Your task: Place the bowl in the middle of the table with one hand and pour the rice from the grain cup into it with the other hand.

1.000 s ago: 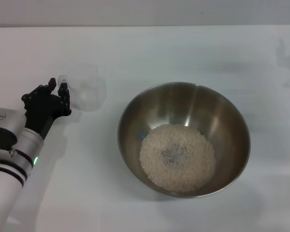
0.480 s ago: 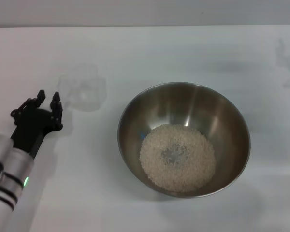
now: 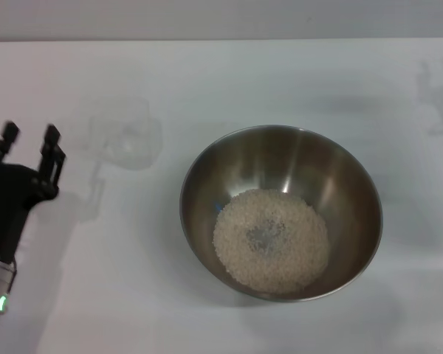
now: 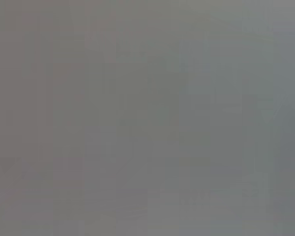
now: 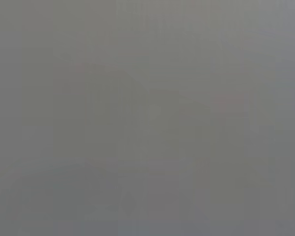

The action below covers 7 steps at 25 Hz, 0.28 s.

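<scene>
Mid-table: round steel bowl [image 3: 280, 212] holds grainy rice [image 3: 271, 240]; clear cup [image 3: 125, 134] empty; left gripper [image 3: 29, 144] fingers spread.

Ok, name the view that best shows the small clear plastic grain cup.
The head view: the small clear plastic grain cup stands on the white table, apart from the open left gripper. Both wrist views show only featureless grey.

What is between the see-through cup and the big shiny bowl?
Nothing. In the head view only bare white table lies between the grain cup and the bowl.
</scene>
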{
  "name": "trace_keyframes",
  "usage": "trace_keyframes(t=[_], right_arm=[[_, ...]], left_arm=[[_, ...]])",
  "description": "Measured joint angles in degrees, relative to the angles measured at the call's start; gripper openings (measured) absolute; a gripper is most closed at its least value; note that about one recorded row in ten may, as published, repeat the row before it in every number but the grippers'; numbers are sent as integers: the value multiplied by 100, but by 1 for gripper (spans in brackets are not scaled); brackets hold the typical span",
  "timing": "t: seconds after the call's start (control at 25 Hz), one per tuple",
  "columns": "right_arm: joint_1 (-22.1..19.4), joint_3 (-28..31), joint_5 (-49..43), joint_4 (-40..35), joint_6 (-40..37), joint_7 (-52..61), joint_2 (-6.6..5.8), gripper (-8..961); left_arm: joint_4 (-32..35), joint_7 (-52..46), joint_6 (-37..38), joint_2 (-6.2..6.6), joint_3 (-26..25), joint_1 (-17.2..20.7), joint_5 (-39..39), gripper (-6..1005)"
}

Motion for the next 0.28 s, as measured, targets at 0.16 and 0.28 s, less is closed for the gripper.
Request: trace_keyframes(t=[0.16, 0.28], right_arm=[[-9, -32, -4, 2, 22, 17, 32, 357], [-14, -69, -7, 2, 97, 30, 46, 357]], left_arm=[[87, -104, 324, -3, -36, -232, -10, 499], [151, -106, 342, -10, -43, -412, -30, 499]])
